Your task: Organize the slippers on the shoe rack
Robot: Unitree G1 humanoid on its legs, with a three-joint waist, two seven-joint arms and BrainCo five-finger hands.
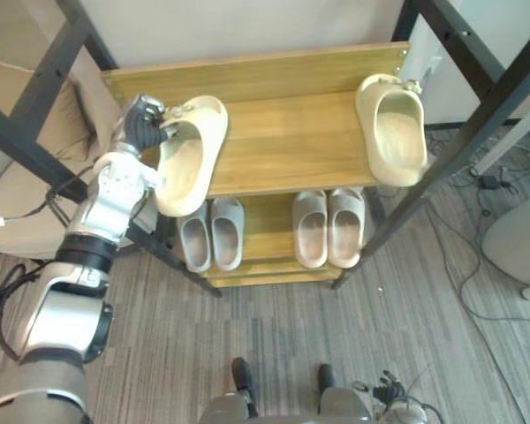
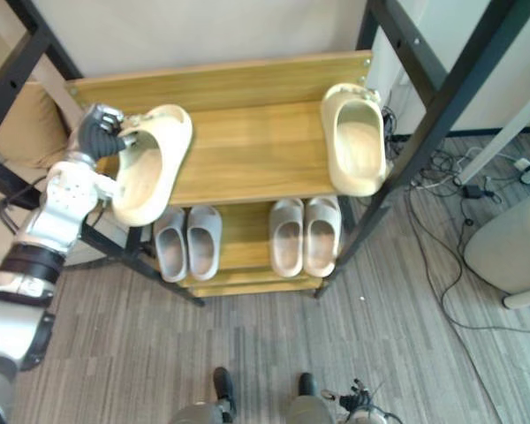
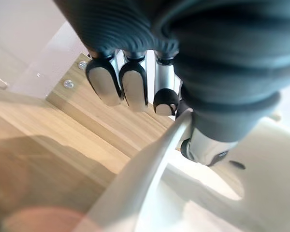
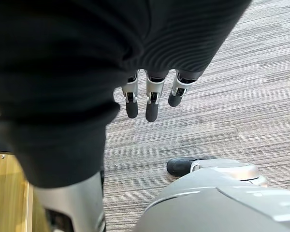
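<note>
Clenching a slipper at nine o'clock on the shelf, left hand likely means to pair it with the mate at three o'clock; right hand hangs released.

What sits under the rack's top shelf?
A left grey pair and a right grey pair of slippers stand on the lower shelf. The top shelf covers whatever lies farther back.
</note>
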